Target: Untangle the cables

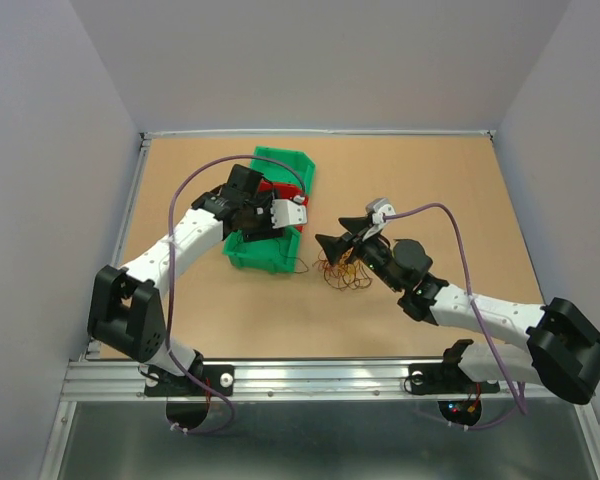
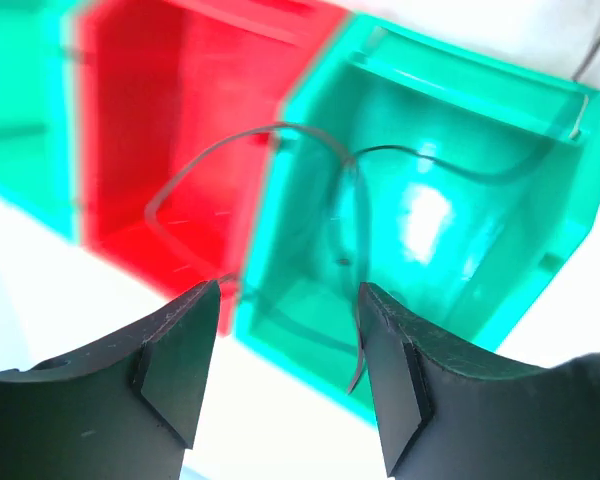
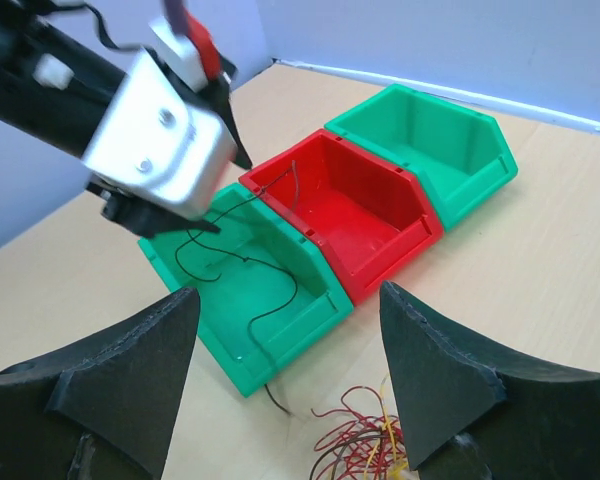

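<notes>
Finding my left gripper (image 2: 288, 300) open over the green bin (image 3: 230, 372); dark cable (image 2: 280, 127) runs lengthwise from the red bin (image 3: 380, 215) to the green bin's front lip. My right gripper (image 3: 288, 295) also stands open.

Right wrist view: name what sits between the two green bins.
A red bin stands there, close against the near green bin and the far green bin, as the right wrist view shows. A thin dark cable from the near one pokes over its rim.

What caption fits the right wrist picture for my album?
Open right gripper above tangled red and yellow cables; open left gripper over a dark cable in the nearest green bin.
</notes>
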Available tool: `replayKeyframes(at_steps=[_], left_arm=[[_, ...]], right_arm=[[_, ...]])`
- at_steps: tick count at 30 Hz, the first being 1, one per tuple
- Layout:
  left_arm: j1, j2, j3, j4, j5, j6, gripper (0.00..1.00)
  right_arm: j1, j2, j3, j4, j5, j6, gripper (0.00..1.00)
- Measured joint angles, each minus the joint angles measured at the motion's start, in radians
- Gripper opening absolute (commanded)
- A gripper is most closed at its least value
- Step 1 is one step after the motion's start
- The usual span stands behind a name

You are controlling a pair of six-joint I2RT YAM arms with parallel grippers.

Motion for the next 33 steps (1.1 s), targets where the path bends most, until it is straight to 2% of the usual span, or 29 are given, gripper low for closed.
replayKeyframes(at_steps=[4, 12, 17, 22, 26, 33], left_arm=[[0.000, -0.070, 0.022, -0.014, -0.006, -0.014, 0.62], [0.001, -0.081, 0.021, -0.054, -0.026, -0.029, 0.62], [0.002, -0.090, 0.003, -0.020, -0.024, -0.057, 0.72], [0.006, -0.097, -0.027, 0.069, -0.028, -0.113, 0.72], [0.011, -0.074, -0.027, 0.103, 0.007, -0.127, 0.70], [0.012, -0.029, -0.033, 0.151, 0.124, -0.169, 0.68]], right_arm=[[-0.003, 0.000, 0.000, 0.000, 0.000, 0.000, 0.77], [-0.003, 0.017, 0.000, 0.002, -0.003, 0.000, 0.77], [-0.010, 0.088, 0.001, -0.001, -0.005, 0.001, 0.77], [-0.016, 0.117, 0.001, -0.016, -0.011, 0.001, 0.77], [-0.016, 0.117, 0.001, -0.016, -0.013, 0.002, 0.71], [-0.053, 0.147, 0.018, -0.034, -0.067, 0.022, 0.67]])
